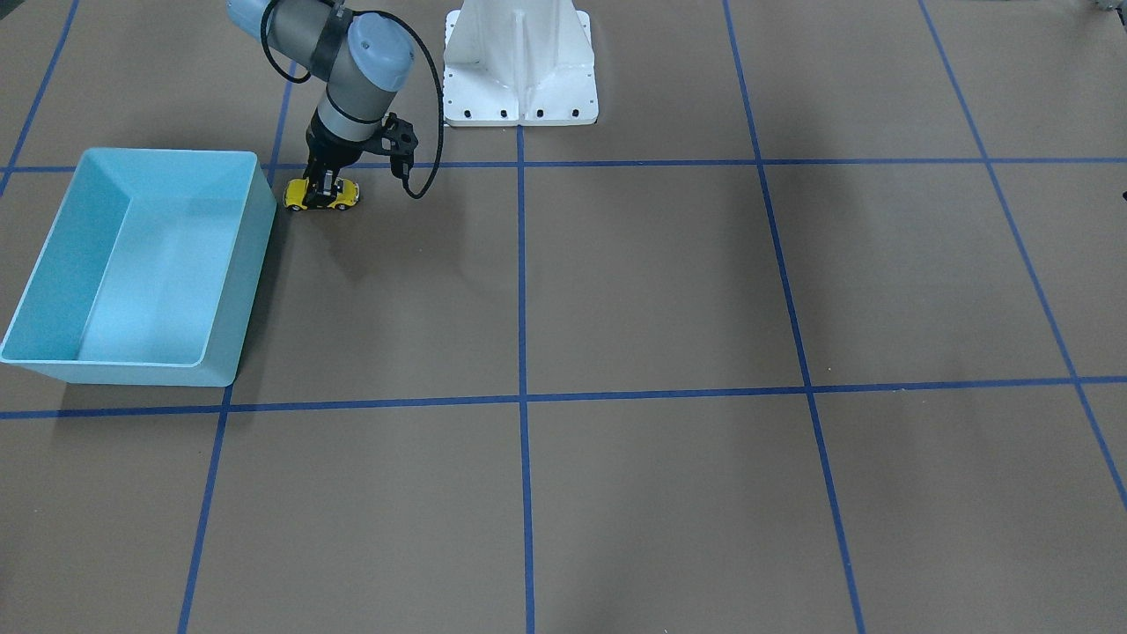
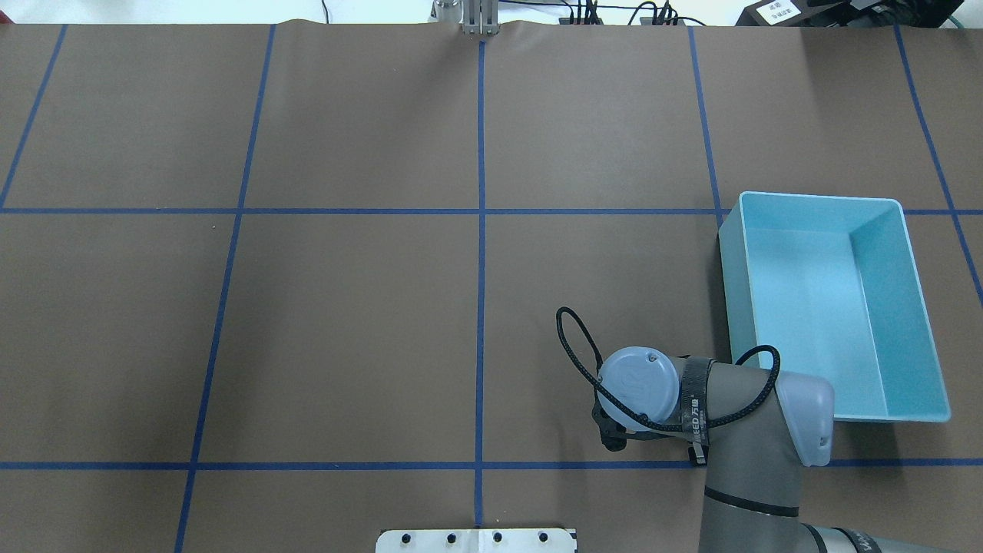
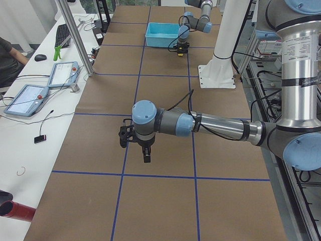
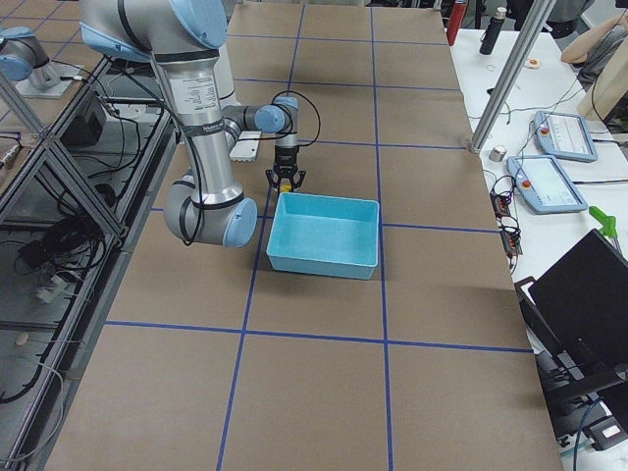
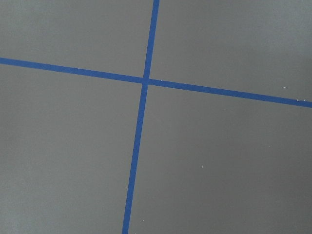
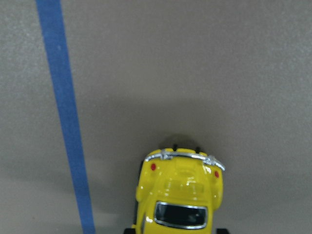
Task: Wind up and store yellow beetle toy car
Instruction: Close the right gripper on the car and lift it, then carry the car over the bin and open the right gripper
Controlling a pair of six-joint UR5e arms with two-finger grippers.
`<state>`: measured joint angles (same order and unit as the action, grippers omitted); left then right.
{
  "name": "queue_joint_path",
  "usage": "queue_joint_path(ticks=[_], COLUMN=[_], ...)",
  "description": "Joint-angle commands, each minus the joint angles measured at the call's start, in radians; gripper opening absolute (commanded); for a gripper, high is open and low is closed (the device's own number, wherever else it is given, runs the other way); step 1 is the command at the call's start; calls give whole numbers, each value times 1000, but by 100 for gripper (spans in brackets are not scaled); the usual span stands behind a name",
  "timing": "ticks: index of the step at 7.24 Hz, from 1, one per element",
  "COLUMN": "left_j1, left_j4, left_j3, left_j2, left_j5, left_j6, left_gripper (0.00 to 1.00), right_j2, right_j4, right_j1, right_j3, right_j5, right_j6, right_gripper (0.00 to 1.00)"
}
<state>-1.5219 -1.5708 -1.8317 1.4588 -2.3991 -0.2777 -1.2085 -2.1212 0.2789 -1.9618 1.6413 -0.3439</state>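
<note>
The yellow beetle toy car (image 1: 310,195) stands on its wheels on the brown table, just beside the far right corner of the light blue bin (image 1: 238,291) as the front view shows it. My right gripper (image 1: 322,187) comes down at a slant over the car with a finger on each side, shut on it. The right wrist view shows the car's rear (image 6: 180,195) at the bottom edge. In the overhead view my right wrist (image 2: 637,388) hides the car. My left gripper (image 3: 145,153) hangs over the table far from the car; I cannot tell whether it is open or shut.
The bin (image 2: 733,284) has nothing in it. The white robot base (image 1: 519,79) stands behind the car. Blue tape lines (image 1: 521,396) cross the table. The left wrist view shows only a tape crossing (image 5: 145,80).
</note>
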Motion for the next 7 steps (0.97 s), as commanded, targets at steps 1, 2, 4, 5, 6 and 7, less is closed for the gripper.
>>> queue_joint_path(ticks=[1, 2, 4, 5, 6, 7], left_j1=[-6, -6, -6, -7, -11, -14], left_j4=[0, -2, -2, -2, -2, -2], left_j3=[2, 2, 3, 6, 6, 6], left_j2=[0, 2, 2, 2, 2, 2], left_j5=[-2, 0, 2, 2, 2, 2], left_j6=[0, 0, 0, -2, 0, 0], left_gripper=[100, 100, 100, 100, 100, 100], right_j2=[48, 103, 126, 107, 19, -41], right_j4=[-110, -193, -279, -278, -269, -209], right_j1=[64, 115, 245, 328, 379, 428], right_j3=[-58, -86, -141, -156, -196, -201], right_j5=[40, 40, 42, 34, 35, 43], right_j6=[-45, -79, -259, -387, -471, -490], right_gripper=[4, 4, 4, 4, 4, 5])
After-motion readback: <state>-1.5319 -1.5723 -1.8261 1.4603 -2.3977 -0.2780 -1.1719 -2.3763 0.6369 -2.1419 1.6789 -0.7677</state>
